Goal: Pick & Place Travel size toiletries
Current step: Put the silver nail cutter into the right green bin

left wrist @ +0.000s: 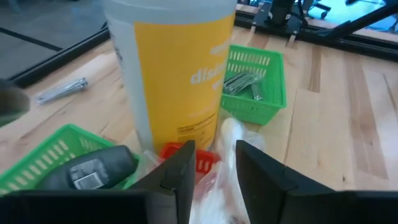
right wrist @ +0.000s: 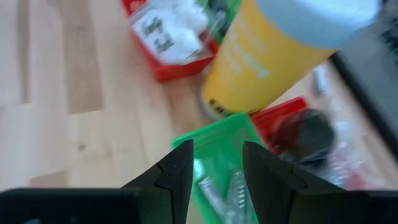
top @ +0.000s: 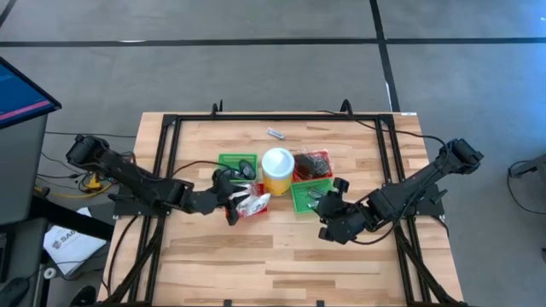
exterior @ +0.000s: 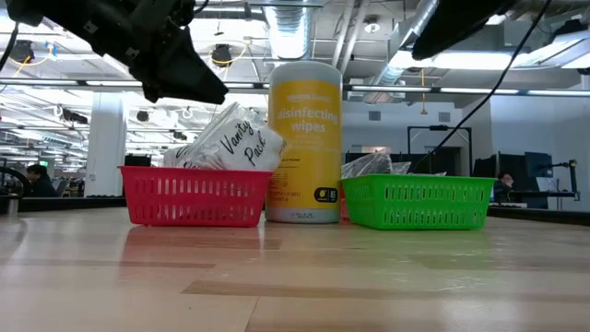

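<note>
A yellow canister (top: 277,170) stands mid-table with four mesh baskets around it. The near red basket (exterior: 194,195) holds white printed packets (exterior: 235,143). My left gripper (left wrist: 216,168) is open just above and to the left of those packets (top: 254,203). The near green basket (right wrist: 217,143) holds silvery metal pieces (left wrist: 239,81). My right gripper (right wrist: 216,168) hovers open over it, with nothing between its fingers. The far red basket (top: 313,164) holds dark round pieces in clear bags (right wrist: 305,134). My left gripper stands open, slanting down from the table's left over the top of the white packet (left wrist: 230,134). Whether a finger touches the packet I cannot tell. The packet leans upright in the red basket.
The far green basket (top: 237,164) holds a dark item (left wrist: 93,168). A loose silvery piece (top: 275,133) lies on the table toward the far edge. A black frame rail (top: 281,118) runs along the table's far edge. Bare wood stretches along the near side.
</note>
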Controlling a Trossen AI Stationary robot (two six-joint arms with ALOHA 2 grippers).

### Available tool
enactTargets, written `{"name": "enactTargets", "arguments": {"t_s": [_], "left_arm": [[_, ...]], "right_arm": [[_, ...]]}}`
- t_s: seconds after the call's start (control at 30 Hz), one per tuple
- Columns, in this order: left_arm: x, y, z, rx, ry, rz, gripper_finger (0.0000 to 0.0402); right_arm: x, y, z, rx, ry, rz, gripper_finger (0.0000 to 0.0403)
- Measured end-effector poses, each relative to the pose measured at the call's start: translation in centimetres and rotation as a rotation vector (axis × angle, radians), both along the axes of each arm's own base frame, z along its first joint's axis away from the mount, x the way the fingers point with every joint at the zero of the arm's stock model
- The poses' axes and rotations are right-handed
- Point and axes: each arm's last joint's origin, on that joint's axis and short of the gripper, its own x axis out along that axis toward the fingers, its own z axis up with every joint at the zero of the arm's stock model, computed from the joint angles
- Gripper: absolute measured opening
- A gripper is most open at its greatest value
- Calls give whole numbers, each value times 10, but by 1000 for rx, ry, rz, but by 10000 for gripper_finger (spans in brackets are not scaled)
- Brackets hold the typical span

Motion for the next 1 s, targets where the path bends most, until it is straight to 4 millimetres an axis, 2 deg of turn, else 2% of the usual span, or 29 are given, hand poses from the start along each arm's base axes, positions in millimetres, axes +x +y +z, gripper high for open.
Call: {"name": "enactTargets", "arguments": {"t_s": [0.13, 0.27, 0.47, 0.6, 0.83, 1.0], "left_arm": [[-8, 3, 3, 11, 13, -3, 111], [-26, 10, -8, 24, 16, 5, 111], [-53, 17, -16, -38, -111, 2, 113], [-65, 18, -15, -8, -183, -46, 113], [-78, 23, -12, 40, -299, -72, 112], [-81, 26, -12, 94, -336, -74, 112]], "right_arm": [[-1, 0, 1, -72, -22, -12, 129], [-3, -2, -9, -88, -18, -16, 129], [-19, -11, -26, -70, -56, -53, 129], [-31, -19, -28, -47, -146, -48, 129], [-57, -35, -27, 30, -330, -18, 129], [-71, -44, -33, 25, -401, 14, 129]]}}
